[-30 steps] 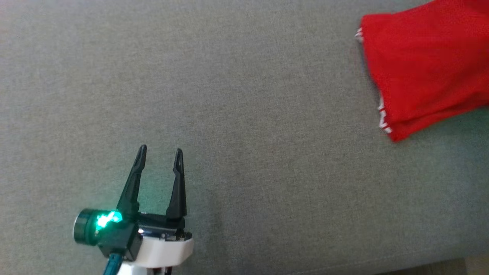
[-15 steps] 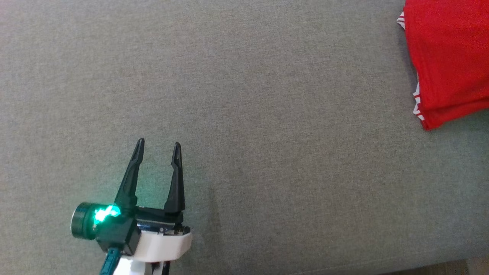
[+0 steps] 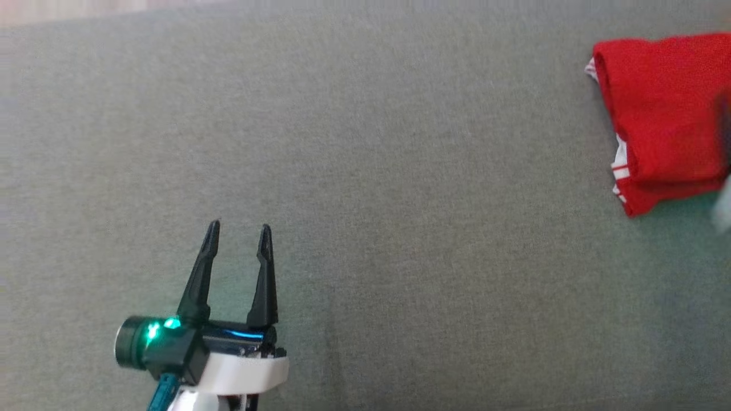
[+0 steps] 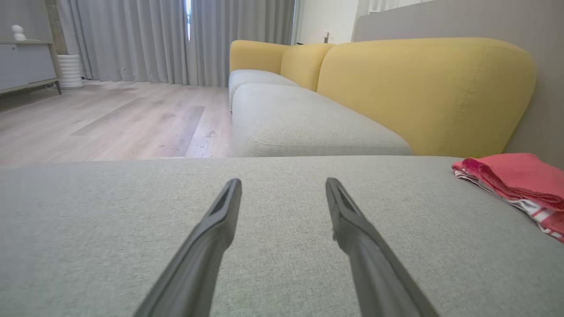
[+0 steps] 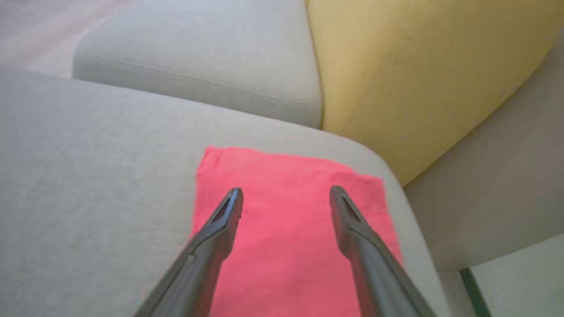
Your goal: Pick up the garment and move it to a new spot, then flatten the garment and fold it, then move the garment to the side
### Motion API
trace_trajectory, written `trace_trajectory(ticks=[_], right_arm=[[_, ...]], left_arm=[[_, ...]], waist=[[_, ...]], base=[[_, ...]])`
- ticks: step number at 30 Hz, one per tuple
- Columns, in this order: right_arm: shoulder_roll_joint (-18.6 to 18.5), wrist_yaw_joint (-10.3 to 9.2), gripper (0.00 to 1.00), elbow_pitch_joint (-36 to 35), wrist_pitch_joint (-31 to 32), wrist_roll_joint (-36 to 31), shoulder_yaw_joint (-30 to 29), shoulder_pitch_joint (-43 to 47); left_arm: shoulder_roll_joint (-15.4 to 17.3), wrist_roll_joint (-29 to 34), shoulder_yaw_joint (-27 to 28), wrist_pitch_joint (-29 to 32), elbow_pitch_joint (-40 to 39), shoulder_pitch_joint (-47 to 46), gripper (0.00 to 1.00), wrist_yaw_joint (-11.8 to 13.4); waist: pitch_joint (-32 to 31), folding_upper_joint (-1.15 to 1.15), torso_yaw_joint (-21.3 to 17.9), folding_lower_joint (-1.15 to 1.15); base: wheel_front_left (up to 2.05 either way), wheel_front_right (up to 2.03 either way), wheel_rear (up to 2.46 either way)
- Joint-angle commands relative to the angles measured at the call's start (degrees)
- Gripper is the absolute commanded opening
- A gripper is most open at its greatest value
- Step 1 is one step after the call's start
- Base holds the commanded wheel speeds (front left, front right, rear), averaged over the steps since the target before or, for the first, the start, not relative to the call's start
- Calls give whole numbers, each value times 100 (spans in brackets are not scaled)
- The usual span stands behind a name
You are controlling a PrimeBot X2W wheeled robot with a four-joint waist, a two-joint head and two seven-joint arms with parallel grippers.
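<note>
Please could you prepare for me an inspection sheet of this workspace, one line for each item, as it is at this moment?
Surface: grey fabric seat cushion, flat, no marks seen.
Job's things: red garment, folded, white striped trim at one edge, lying near the cushion's right end.
Clutter: nothing seen.
Claws: left claw open over bare cushion, holding nothing; right claw open over the garment, gripping nothing.
Cables: none on the cushion; a teal strip below the left claw's base, unclear what it is.
Surroundings: yellow backrest, wood floor, grey curtains.
</note>
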Motion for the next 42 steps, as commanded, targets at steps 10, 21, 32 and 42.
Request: trace_trajectory(ticks=[10,21,32,42], right_arm=[[1873,37,100,305,-2084,-696,346,1733],[2733,37,100,-183,-3388,-668,757,2806],[2859,37,100,-1130,-3391,-964,301,4037],[2872,37,100,-1094,-3392,-856,296,4148]], left_arm=[[-32,-267,127,-54,309,538,100,194],[-32,-244,359,-54,37,1096,100,37],[-26,198,554,-54,-322,1554,100,-125],[-31,197,636,-54,-243,1666,100,-59]], waist=[[-1407,0,582,1],[-2043,0,803,1],[-2340,0,852,1],[-2453,0,857,1]], base=[[0,0,0],[0,0,0],[0,0,0],[0,0,0]])
